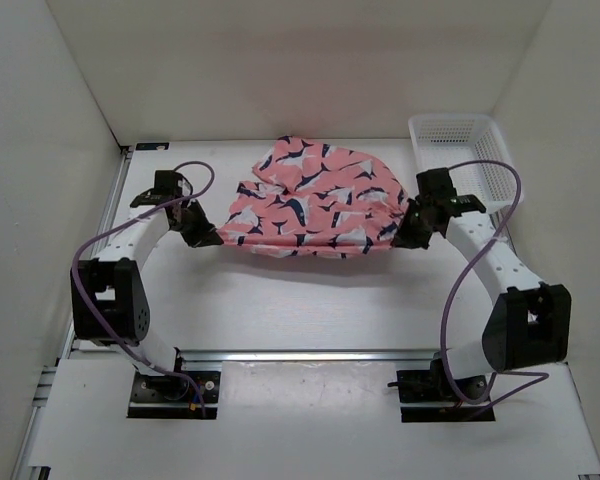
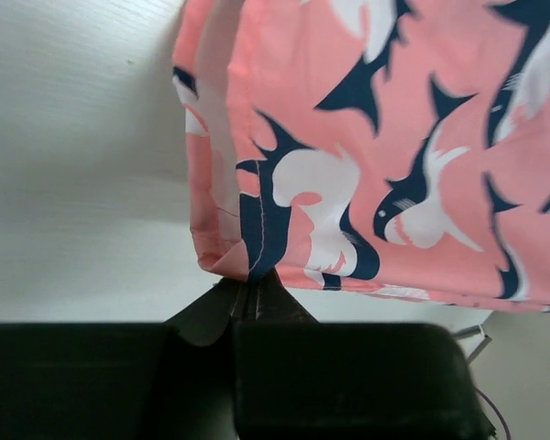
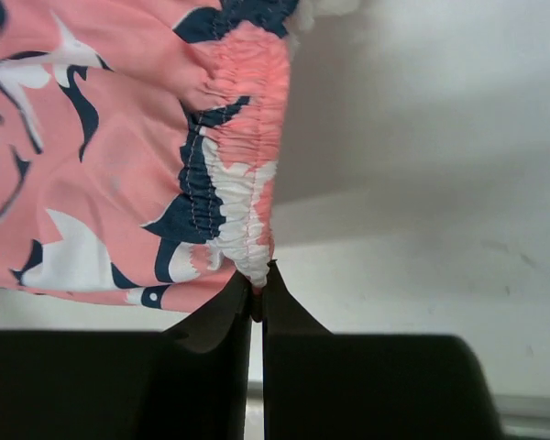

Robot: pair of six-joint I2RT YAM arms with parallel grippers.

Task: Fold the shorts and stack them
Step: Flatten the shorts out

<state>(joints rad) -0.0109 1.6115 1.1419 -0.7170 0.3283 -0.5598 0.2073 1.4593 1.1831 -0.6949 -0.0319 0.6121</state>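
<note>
From above: shorts (image 1: 310,200) spread across the middle of the surface (image 1: 300,300), far part bunched, near edge drawn in a line between the two arms. Left end effector (image 1: 208,238) at the near left corner, right end effector (image 1: 405,238) at the near right corner, both touching cloth. White mesh basket (image 1: 460,150) at the far right, just beside the shorts and clear of either grip.

From the left wrist: end effector clamped tight on a stitched hem corner (image 2: 247,266), cloth pinched between the tips, the rest of the shorts fanning away over the pale surface.

From the right wrist: end effector likewise clamped, nipping the end of the gathered elastic waistband (image 3: 243,183), nothing between the tips but fabric.

Judged step: both near corners gripped, fold itself not yet made. Next move likely to call for lowering both corners together, level and evenly paced, laying the raised near edge down toward the near side, then releasing the right grip. Uneven travel apt to skew the fold or slip a pinch.
</note>
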